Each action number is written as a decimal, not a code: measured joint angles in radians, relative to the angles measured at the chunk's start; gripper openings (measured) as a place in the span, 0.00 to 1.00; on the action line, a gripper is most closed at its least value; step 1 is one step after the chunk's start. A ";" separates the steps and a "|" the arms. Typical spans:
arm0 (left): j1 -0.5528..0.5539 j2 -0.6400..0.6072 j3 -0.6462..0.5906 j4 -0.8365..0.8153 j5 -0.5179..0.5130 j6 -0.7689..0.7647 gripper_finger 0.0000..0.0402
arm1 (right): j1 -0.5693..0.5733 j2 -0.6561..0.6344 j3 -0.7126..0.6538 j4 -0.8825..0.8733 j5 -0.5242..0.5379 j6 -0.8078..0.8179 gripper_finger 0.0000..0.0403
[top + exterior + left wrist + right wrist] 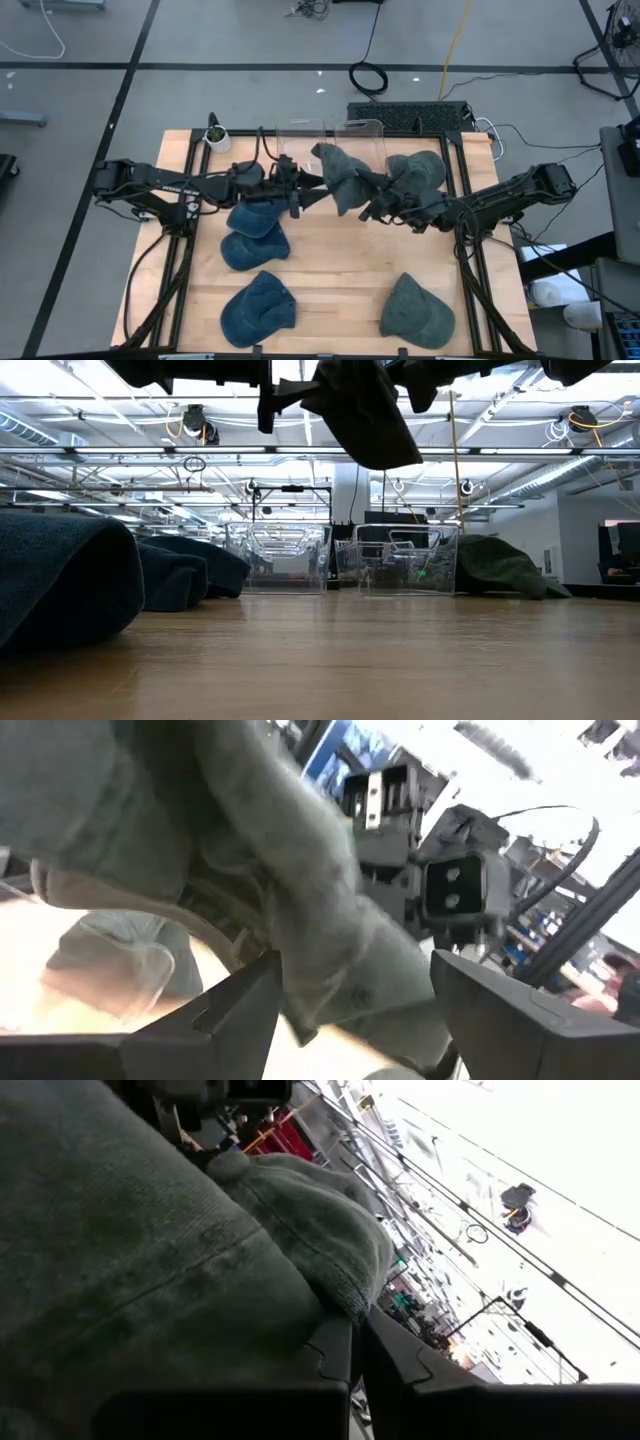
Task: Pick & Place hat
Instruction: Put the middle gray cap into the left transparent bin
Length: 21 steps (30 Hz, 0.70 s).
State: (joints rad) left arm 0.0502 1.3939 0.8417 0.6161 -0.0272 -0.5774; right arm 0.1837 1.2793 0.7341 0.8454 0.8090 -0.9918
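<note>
High view: grey-green hat (340, 178) crumpled, hanging above table (340, 270) | right gripper (372, 208) clamped on hat | left gripper (312, 197) fingers spread around hat fabric

I hold 1 hat (340, 178) up off the table (340, 270), between my right gripper (372, 208) and my left gripper (318, 196), in front of 2 bins (330, 135) at the back edge. Another hat (420, 170) lies right of the bins. 3 hats (255, 232) lie on my left half, 1 hat (416, 310) front right. A small pot (216, 135) stands at the back left corner.
</note>
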 joint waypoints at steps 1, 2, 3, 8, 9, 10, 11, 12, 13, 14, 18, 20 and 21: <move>0.000 -0.001 0.000 0.007 -0.015 0.000 0.66 | 0.000 0.000 0.000 0.004 -0.001 -0.006 0.00; 0.000 -0.001 0.000 0.008 -0.034 0.000 0.66 | 0.000 0.000 0.000 0.005 -0.004 -0.010 0.00; 0.001 -0.001 0.000 0.011 -0.050 0.000 0.66 | 0.000 0.000 0.000 0.005 -0.012 -0.011 0.00; -0.002 -0.001 0.000 0.043 -0.059 -0.001 0.66 | -0.001 0.000 0.000 0.006 -0.026 -0.007 0.00; -0.003 -0.001 0.000 0.042 -0.062 -0.001 0.66 | -0.001 0.000 0.000 0.009 -0.026 -0.004 0.00; -0.006 -0.001 0.000 0.040 -0.070 -0.001 0.66 | -0.001 0.000 0.000 0.011 -0.027 -0.005 0.00; -0.007 -0.001 0.000 0.038 -0.076 -0.002 0.66 | -0.001 0.000 0.000 0.012 -0.031 -0.004 0.00; -0.006 -0.001 0.000 0.039 -0.080 -0.002 0.66 | -0.001 0.000 0.000 0.012 -0.043 -0.001 0.00; -0.006 -0.001 0.000 0.041 -0.083 -0.004 0.66 | -0.001 0.000 0.000 0.012 -0.053 0.006 0.00; -0.006 -0.001 0.000 0.041 -0.083 -0.004 0.66 | -0.001 0.000 0.000 0.011 -0.054 0.009 0.00; -0.016 -0.001 0.000 0.043 -0.078 -0.008 0.66 | -0.001 0.000 0.000 0.012 -0.054 0.010 0.00; -0.029 -0.001 0.000 0.050 -0.081 -0.003 0.66 | -0.001 0.000 0.000 0.012 -0.054 0.010 0.00; -0.034 -0.001 0.000 0.058 -0.087 0.002 0.66 | -0.002 0.000 0.000 0.015 -0.055 0.010 0.00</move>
State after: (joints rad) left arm 0.0160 1.3930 0.8417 0.6739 -0.1141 -0.5755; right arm 0.1822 1.2797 0.7341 0.8607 0.7544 -0.9813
